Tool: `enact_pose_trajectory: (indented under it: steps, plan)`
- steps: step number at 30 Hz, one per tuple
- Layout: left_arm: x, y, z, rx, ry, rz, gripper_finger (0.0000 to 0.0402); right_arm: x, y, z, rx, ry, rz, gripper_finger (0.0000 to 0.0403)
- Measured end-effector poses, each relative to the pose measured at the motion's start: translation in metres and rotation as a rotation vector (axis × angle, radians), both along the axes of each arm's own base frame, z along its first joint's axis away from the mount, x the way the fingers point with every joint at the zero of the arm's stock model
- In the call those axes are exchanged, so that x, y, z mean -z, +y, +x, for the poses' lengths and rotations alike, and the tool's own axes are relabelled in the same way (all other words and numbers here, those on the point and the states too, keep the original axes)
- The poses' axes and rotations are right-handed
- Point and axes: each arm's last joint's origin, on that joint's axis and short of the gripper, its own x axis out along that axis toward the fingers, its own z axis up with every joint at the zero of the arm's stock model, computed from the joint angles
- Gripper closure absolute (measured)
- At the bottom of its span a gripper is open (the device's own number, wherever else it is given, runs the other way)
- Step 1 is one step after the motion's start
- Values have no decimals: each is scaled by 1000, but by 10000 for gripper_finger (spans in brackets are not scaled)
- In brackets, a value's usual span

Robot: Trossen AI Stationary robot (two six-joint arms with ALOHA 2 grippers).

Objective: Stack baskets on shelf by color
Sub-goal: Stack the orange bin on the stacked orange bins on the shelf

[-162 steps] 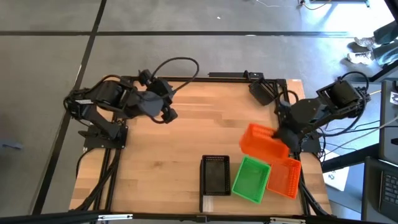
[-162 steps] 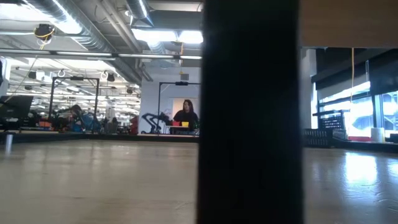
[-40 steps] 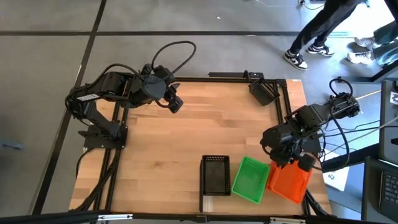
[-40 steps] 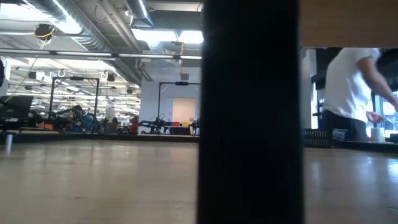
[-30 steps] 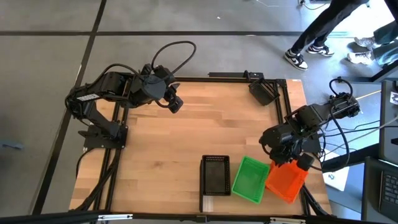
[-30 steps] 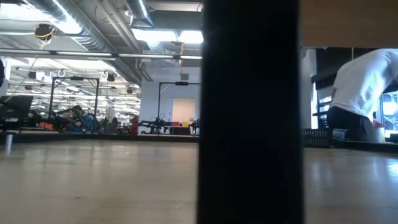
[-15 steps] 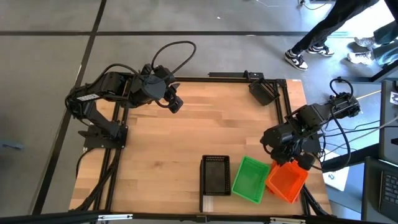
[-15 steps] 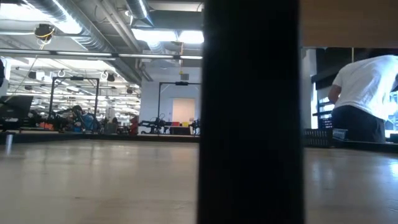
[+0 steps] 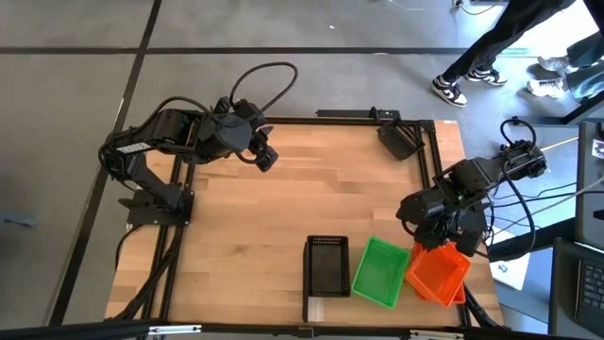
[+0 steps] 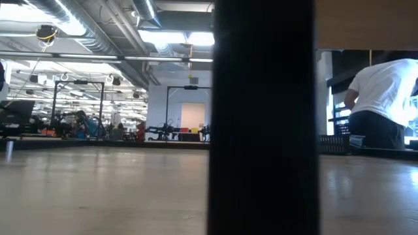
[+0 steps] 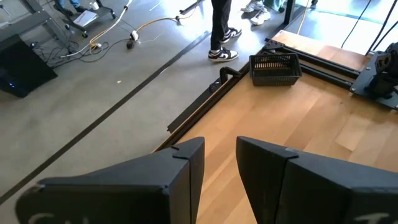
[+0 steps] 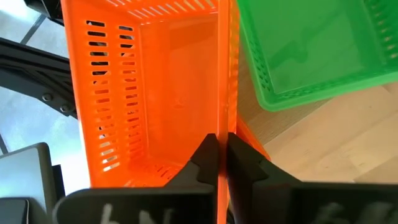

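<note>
Four baskets, the right two nested, sit in a row along the desk's [image 9: 283,208] near edge, toward its right side. The left basket [image 9: 327,264] rests on the shelf [image 9: 326,304]. The next basket [image 9: 380,272] lies just beside it, tilted. The right basket [image 9: 439,272] is at the desk's right corner, its wall pinched between the right gripper's [image 12: 218,149] fingers. A fifth basket [image 11: 275,68] sits at the far right corner. The left gripper [image 9: 267,159] hangs over the far left part, well apart from the row.

orange baskets [image 9: 438,273]: nested, tilted, lower right
green basket [image 9: 380,272]: beside them, askew
black basket [image 9: 327,263]: lower centre, on shelf [image 9: 327,306]
</note>
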Motion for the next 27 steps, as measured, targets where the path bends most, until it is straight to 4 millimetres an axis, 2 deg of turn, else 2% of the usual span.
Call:
enact_pose_trajectory:
  steps: [6,14,22,27]
  plan:
    - [0,0,0,0,0,0,317,-3,0,0,-2,-7,2,395]
    - [0,0,0,0,0,0,317,-32,-3,-6,-59,-138,45,398]
    - [0,0,0,0,-4,-1,317,-29,-2,-11,-372,-272,11,398]
    - [-3,0,2,0,-46,-5,317,-27,-2,-9,-482,-337,4,398]
